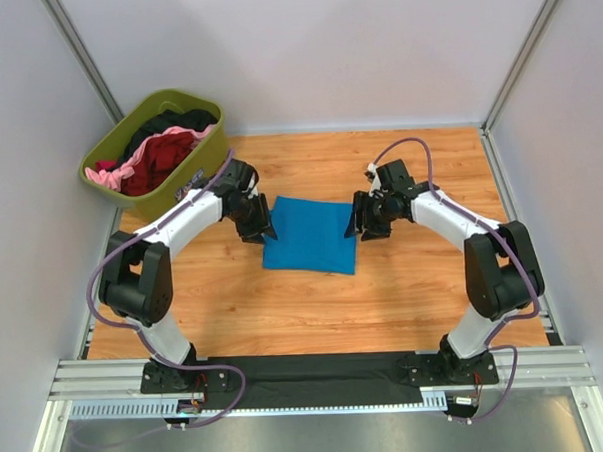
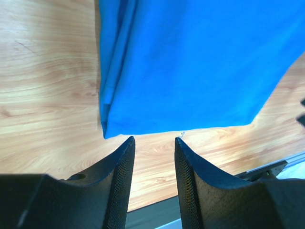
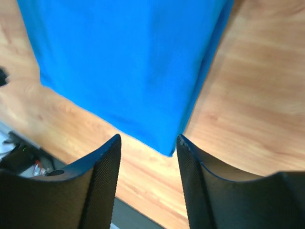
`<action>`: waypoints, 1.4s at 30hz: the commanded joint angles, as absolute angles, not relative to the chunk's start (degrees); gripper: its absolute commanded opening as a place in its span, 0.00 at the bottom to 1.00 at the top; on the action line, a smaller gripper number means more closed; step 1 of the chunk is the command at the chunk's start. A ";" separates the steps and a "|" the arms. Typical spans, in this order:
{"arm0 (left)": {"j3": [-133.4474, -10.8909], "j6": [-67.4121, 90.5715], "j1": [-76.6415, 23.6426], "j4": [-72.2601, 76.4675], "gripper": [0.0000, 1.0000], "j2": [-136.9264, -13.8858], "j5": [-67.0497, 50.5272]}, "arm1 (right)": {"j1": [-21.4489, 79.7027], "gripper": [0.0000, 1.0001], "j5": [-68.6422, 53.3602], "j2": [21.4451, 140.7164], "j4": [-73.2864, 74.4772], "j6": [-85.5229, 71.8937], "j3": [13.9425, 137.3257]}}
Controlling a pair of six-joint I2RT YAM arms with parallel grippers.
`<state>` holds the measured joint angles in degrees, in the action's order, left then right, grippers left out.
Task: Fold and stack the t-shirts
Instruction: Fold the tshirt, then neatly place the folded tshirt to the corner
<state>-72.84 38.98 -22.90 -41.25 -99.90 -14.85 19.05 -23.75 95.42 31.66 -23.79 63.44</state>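
Both stand part-open and empty: left gripper (image 2: 154, 140) and right gripper (image 3: 148, 138), the folded blue t-shirt (image 1: 310, 236) just ahead of their fingertips; snagging one layer (edges loose) would unfold it.

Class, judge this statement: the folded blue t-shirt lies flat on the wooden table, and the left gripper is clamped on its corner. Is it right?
Not quite. The left gripper grips nothing: the left wrist view shows its jaws apart and empty, with the corner of the blue t-shirt just beyond them. The shirt does lie folded flat on the wooden table.
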 commanded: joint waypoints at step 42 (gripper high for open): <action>-52.65 45.52 -21.18 -46.14 0.47 -70.41 -14.15 | -3.69 0.01 10.55 141.49 51.50 -5.02 130.31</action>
